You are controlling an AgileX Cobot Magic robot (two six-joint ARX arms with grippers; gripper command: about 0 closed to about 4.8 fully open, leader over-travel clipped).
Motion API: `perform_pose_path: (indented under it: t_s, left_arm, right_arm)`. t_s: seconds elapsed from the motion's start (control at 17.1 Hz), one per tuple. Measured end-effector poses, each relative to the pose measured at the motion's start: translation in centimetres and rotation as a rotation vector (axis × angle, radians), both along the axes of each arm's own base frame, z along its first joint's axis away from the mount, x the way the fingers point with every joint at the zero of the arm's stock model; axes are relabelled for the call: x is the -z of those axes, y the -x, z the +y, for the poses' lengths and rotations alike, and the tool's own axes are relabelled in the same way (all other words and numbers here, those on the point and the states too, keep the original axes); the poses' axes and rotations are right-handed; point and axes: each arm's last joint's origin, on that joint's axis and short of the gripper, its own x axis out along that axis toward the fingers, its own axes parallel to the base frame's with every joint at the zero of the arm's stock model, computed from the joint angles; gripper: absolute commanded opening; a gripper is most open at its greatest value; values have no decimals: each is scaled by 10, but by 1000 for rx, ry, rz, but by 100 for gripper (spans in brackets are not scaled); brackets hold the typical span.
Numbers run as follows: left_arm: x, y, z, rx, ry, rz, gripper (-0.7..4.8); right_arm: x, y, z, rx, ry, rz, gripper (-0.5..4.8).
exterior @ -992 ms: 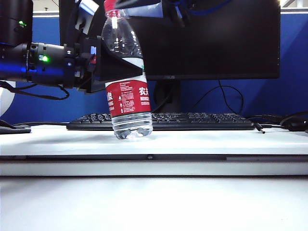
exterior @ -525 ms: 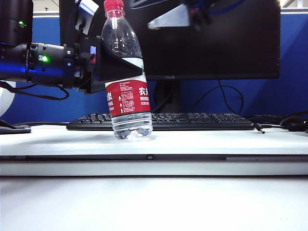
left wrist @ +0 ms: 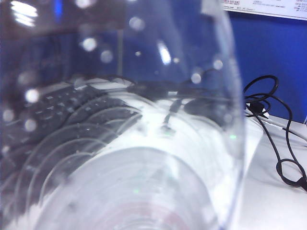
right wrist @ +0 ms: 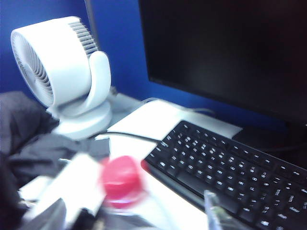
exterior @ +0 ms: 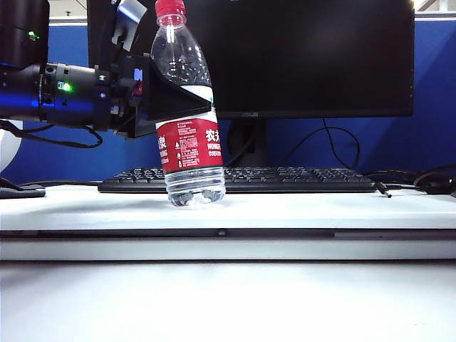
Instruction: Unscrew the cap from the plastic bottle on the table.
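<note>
The plastic bottle (exterior: 189, 135) stands upright on the white table (exterior: 320, 210), clear with a red and white label. The red cap (exterior: 169, 8) sits on its neck. My left gripper (exterior: 182, 96) reaches in from the left and is shut on the bottle's body across the label's white upper band. In the left wrist view the clear bottle wall (left wrist: 124, 143) fills the picture and hides the fingers. My right gripper (right wrist: 139, 218) is out of the exterior view; it is open, near the blurred cap (right wrist: 122, 181), with one translucent fingertip (right wrist: 214, 213) well apart from it.
A black keyboard (exterior: 239, 178) lies behind the bottle under a dark monitor (exterior: 306, 57). Black cables (left wrist: 273, 124) trail on the table's right side. A white desk fan (right wrist: 62, 76) and grey cloth (right wrist: 29, 134) sit beyond the left arm.
The right gripper has let go of the cap, pulled away up and to the right, and left the exterior view. The bottle, its cap and the left gripper have not moved.
</note>
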Motion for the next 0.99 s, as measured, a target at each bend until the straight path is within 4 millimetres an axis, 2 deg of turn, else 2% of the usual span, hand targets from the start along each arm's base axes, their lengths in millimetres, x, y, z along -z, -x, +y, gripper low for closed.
perform_pose_path:
  t_s: [0.06, 0.18, 0.82, 0.99]
  left_arm:
    - [0, 0, 0, 0, -1, 1, 316]
    - [1, 0, 0, 1, -10, 2, 316]
    - [2, -1, 0, -16, -60, -34, 316]
    - [2, -1, 0, -19, -65, -34, 316]
  right_arm:
    - [3, 10, 14, 29, -8, -16, 378]
    - [9, 16, 26, 63, -1, -21, 378]
    - [11, 13, 29, 103, -26, -19, 377]
    - [20, 9, 36, 105, -8, -7, 377]
